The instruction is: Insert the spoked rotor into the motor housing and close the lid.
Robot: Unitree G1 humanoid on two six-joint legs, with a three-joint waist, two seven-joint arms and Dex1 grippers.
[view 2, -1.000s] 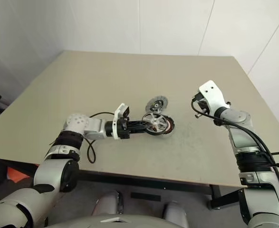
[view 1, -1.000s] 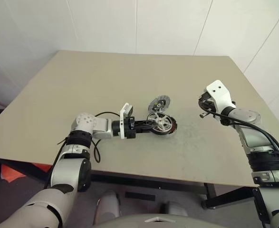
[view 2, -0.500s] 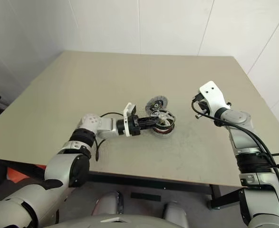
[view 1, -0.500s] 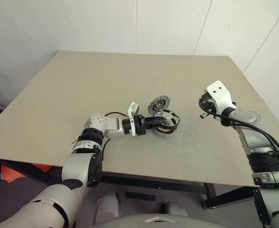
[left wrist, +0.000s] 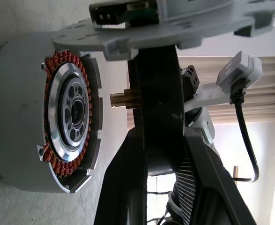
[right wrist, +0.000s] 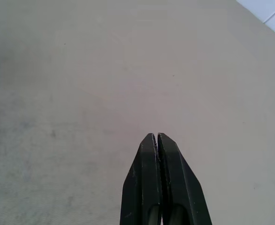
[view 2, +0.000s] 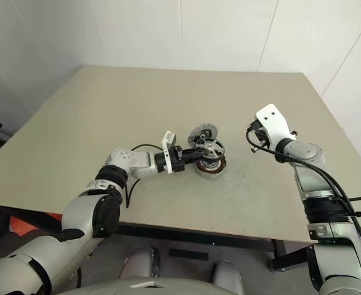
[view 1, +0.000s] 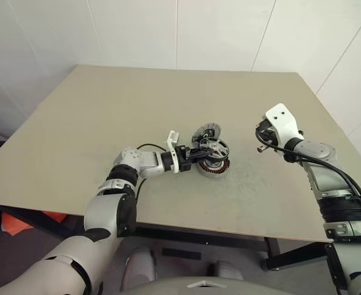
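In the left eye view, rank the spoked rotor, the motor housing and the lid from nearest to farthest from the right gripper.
1. The spoked rotor, held over the housing by the left gripper, and the motor housing under it: too close to call.
2. The lid, on the table behind them, slightly farther.

All three lie to the left of the right gripper.

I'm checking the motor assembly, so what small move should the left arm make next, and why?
Probably lower the rotor straight down. The left gripper holds it just above the housing, its small shaft facing the housing's centre hole but not yet in.
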